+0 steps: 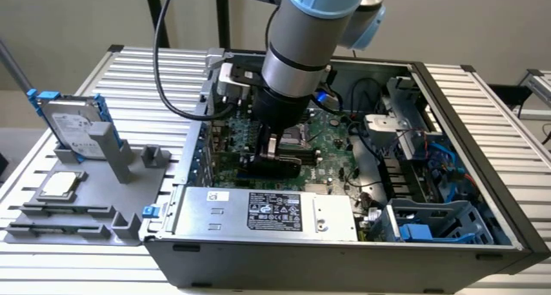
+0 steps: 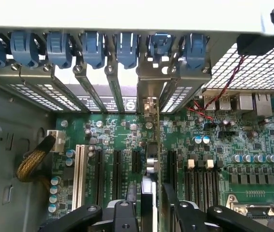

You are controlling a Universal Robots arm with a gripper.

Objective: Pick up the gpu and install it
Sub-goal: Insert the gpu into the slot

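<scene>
Gripper (image 1: 275,158) at frame centre, jaws parted astride gpu (image 2: 148,191), which stands edge-on in a motherboard (image 1: 331,137) slot. Power supply (image 1: 267,211) crowds just below. Hard drive (image 1: 73,124) far left, outside case (image 1: 344,256).

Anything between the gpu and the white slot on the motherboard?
In the wrist view, empty black slots on the green motherboard lie between the gpu and the white slot; no other card stands there.

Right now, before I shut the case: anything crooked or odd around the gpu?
Nothing stands out. The gpu stands upright on the motherboard, parallel to the slots beside it, its bracket in line with the rear covers. Whether it is fully seated I cannot tell.
</scene>
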